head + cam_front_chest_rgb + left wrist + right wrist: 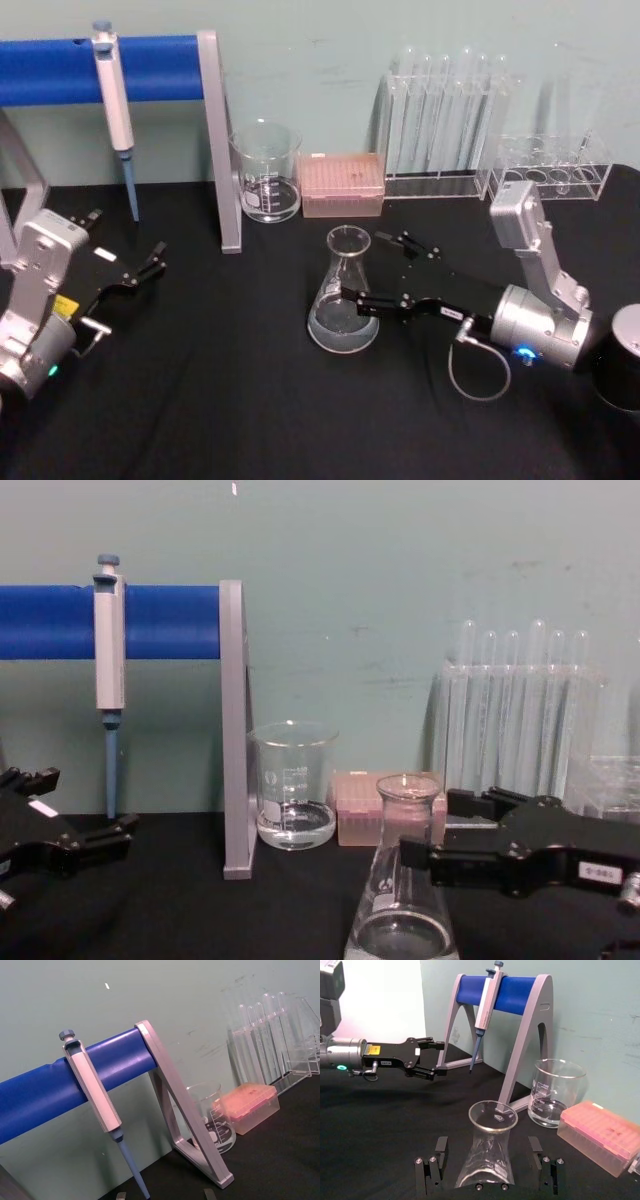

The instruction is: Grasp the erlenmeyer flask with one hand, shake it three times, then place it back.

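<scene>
We see one erlenmeyer flask (344,300) upright on the black counter (220,400), one beaker (266,172) behind it. Our right gripper (380,268) straddles the flask, fingers (362,297) spread; left gripper (150,262) idles, fingers parted.

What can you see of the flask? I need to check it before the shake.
The flask is clear glass, conical, with a wide base, a narrow neck and an open round mouth. It stands upright on the black table, in front of the beaker and the pink box. A little clear liquid lies at its bottom. The right gripper is open, with a finger on each side of the flask's body; whether either finger touches the glass cannot be told.
</scene>
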Robot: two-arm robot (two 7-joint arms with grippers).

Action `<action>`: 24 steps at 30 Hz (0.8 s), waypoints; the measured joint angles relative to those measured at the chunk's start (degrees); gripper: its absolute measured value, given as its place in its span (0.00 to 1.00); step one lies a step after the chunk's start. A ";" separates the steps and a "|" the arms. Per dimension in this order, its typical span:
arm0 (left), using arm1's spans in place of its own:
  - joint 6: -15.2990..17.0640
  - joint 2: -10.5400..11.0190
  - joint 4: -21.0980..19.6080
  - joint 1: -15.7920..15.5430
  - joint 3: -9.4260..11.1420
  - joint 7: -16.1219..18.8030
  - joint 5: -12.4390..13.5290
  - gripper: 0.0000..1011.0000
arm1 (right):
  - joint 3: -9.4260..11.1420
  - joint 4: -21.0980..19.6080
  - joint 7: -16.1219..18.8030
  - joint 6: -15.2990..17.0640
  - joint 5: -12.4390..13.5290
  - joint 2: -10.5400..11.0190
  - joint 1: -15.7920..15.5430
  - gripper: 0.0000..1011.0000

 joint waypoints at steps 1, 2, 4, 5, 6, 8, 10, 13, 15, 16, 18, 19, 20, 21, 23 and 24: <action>0.00 0.00 0.00 0.00 0.00 0.00 0.00 0.99 | 0.09 -0.23 0.05 0.00 0.11 0.23 -0.16 0.99; 0.00 0.00 0.00 0.00 0.00 0.00 0.00 0.99 | 0.29 -0.73 0.12 0.00 0.35 0.70 -0.50 0.99; 0.00 0.00 0.00 0.00 0.00 0.00 0.00 0.99 | 0.47 -1.23 0.20 -0.02 0.56 1.15 -0.79 0.99; 0.00 0.00 0.00 0.00 0.00 0.00 0.00 0.99 | 0.57 -1.42 0.26 -0.04 0.67 1.34 -0.90 0.99; 0.00 0.00 0.00 0.00 0.00 0.00 0.00 0.99 | 0.71 -1.70 0.40 -0.13 0.85 1.66 -1.08 0.99; 0.00 0.00 0.00 0.00 0.00 0.00 0.00 0.99 | 0.96 -1.98 0.55 -0.29 1.16 2.07 -1.21 0.99; 0.00 0.00 0.00 0.00 0.00 0.00 0.00 0.99 | 1.11 -2.13 0.68 -0.43 1.36 2.31 -1.26 0.99; 0.00 0.00 0.00 0.00 0.00 0.00 0.00 0.99 | 1.45 -2.35 1.02 -0.81 1.76 2.75 -1.31 0.99; 0.00 0.00 0.00 0.00 0.00 0.00 0.00 0.99 | 1.59 -2.43 1.22 -1.05 1.95 2.93 -1.31 0.99; 0.00 0.00 0.00 0.00 0.00 0.00 0.00 0.99 | 1.79 -2.56 1.38 -1.31 2.15 3.13 -1.30 0.99; 0.00 0.00 0.00 0.00 0.00 0.00 0.00 0.99 | 2.12 -2.72 1.48 -1.76 2.45 3.33 -1.22 0.99; 0.00 0.00 0.00 0.00 0.00 0.00 0.00 0.99 | 2.25 -2.76 1.48 -1.89 2.58 3.37 -1.19 0.99; 0.00 0.00 0.00 0.00 0.00 0.00 0.00 0.99 | 2.39 -2.81 1.48 -2.02 2.71 3.40 -1.18 0.99; 0.00 0.00 0.00 0.00 0.00 0.00 0.00 0.99 | 2.51 -2.87 1.46 -2.13 2.82 3.42 -1.16 0.99; 0.00 0.00 0.00 0.00 0.00 0.00 0.00 0.99 | 3.04 -2.93 1.29 -2.63 3.22 3.37 -1.11 0.99; 0.00 0.00 0.00 0.00 0.00 0.00 0.00 0.99 | 3.19 -2.93 1.19 -2.76 3.32 3.33 -1.08 0.99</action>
